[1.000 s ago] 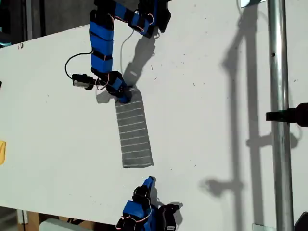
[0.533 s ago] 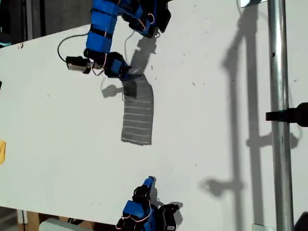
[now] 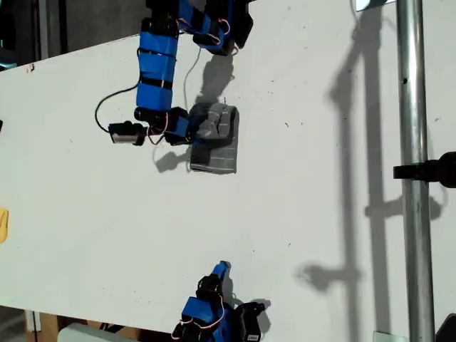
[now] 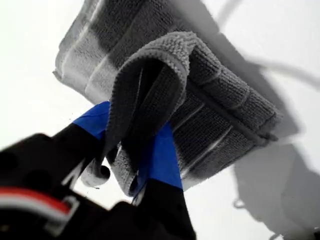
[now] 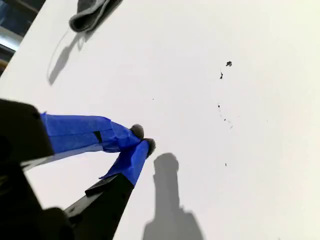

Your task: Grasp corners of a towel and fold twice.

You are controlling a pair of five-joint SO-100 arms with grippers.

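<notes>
On the white table point(image 3: 85, 214), at the exterior view's far left edge, a small yellow thing point(image 3: 3, 225) lies partly cut off by the frame.

Moving right, in the upper part of the exterior view, my first arm reaches down from the top edge in blue segments, with a black cable looping beside it. My first gripper point(image 3: 191, 130) sits at the end of it, and its blue-taped jaws are clamped on a fold of the towel point(image 3: 216, 140). In the first wrist view, my first gripper point(image 4: 137, 165) pinches a raised loop of grey cloth between its two blue-taped fingers point(image 4: 162, 155), while the rest of the towel point(image 4: 220, 105) lies bunched beneath, thin white stripes running across it.

The towel rests on the table just to the right of my first gripper in the exterior view, gathered into a small, thick, roughly folded bundle, casting a shadow along its lower edge.

At the bottom centre of the exterior view, my second gripper point(image 3: 222, 268) points up over bare table, well apart from the towel. In the second wrist view, my second gripper point(image 5: 142, 140) has its blue-taped tips touching, holding nothing, with the towel point(image 5: 90, 14) far off.

Further right, a metal pole point(image 3: 412, 171) runs top to bottom.
</notes>
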